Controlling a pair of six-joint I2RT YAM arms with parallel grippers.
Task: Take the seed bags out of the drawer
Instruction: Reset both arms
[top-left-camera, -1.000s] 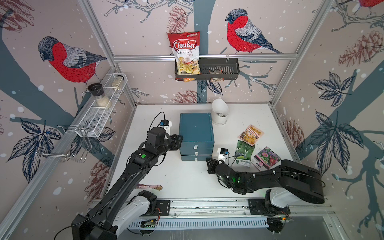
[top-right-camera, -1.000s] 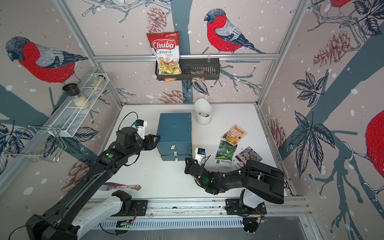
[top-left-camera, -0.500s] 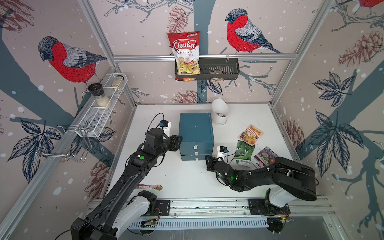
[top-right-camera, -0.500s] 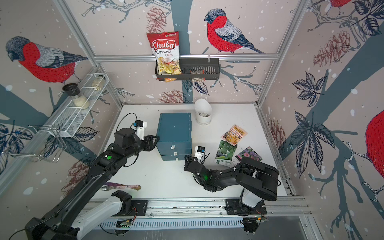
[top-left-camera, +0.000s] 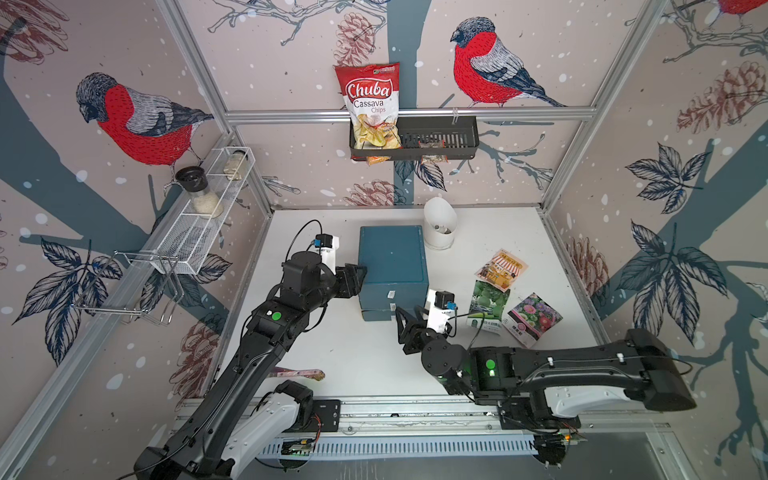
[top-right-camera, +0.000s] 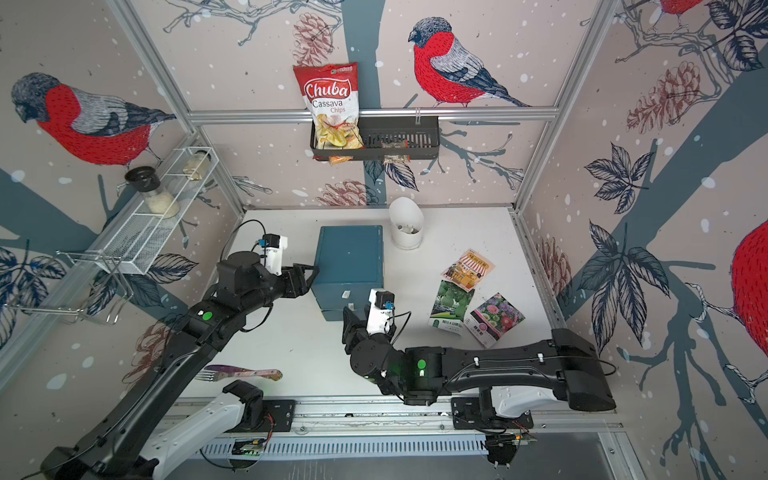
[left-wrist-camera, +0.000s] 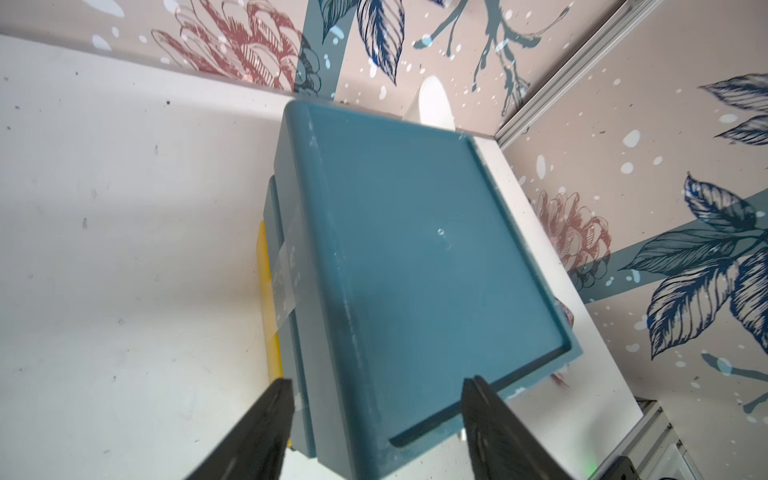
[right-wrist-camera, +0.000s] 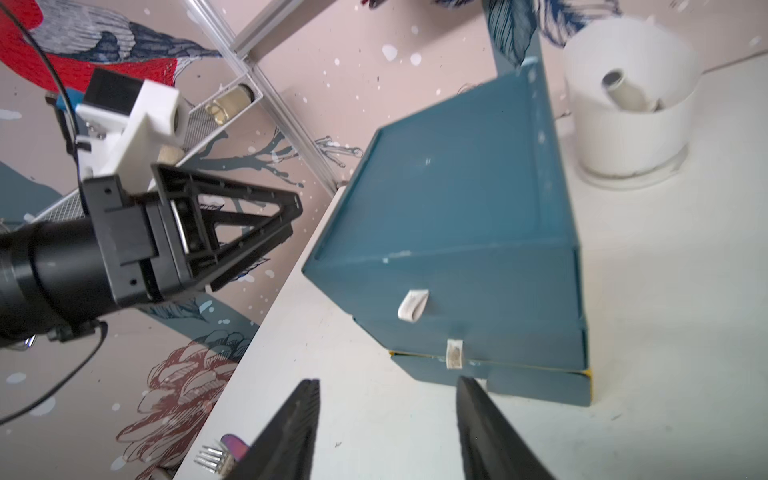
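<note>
Three seed bags lie on the white table to the right of the blue drawer box (top-left-camera: 392, 266): an orange-yellow one (top-left-camera: 500, 269), a green one (top-left-camera: 486, 303) and a purple-pink flower one (top-left-camera: 534, 318). Both top views show them, also orange-yellow (top-right-camera: 467, 269), green (top-right-camera: 451, 303) and purple-pink (top-right-camera: 496, 316). The box's drawers (right-wrist-camera: 519, 374) are pushed in, each with a white pull tab (right-wrist-camera: 454, 353). My left gripper (top-left-camera: 359, 272) (left-wrist-camera: 379, 382) is open beside the box's left front corner. My right gripper (top-left-camera: 405, 316) (right-wrist-camera: 387, 381) is open and empty high above the table in front of the box.
A white cup (top-left-camera: 439, 226) stands behind the box on its right. A fork (top-left-camera: 297, 373) lies near the front left. A black wall basket (top-left-camera: 449, 143) holds the Chuba chips bag (top-left-camera: 372, 104). A wire shelf (top-left-camera: 199, 224) with jars hangs on the left wall.
Both grippers' jaws have spread apart. The right gripper has risen well up in front of the box. The seed bags have not moved.
</note>
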